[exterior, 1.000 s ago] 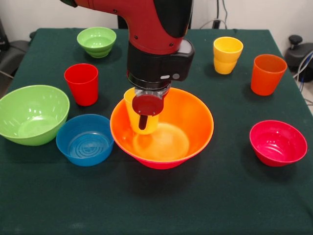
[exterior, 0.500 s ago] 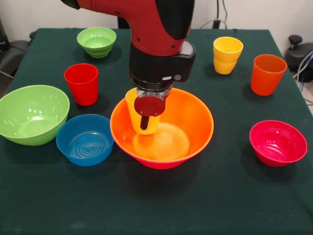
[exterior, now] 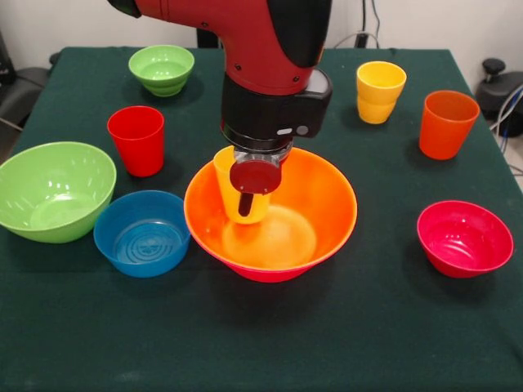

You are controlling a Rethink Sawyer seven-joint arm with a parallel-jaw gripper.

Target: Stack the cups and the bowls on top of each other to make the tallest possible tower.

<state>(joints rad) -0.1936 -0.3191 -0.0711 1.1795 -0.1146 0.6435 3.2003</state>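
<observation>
yellow cup (exterior: 237, 196) held upright, gripper (exterior: 246, 198) clamped

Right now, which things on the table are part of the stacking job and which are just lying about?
For the job: held yellow cup, orange bowl nested in a pink one, other yellow cup, orange cup, red cup, big green bowl, small green bowl, blue bowl, red bowl, gripper.

Lying about: cables behind the table.

yellow cup (exterior: 233, 196) hangs upright over the big orange bowl (exterior: 310, 212) nested in pink, other cups and bowls scattered around
</observation>
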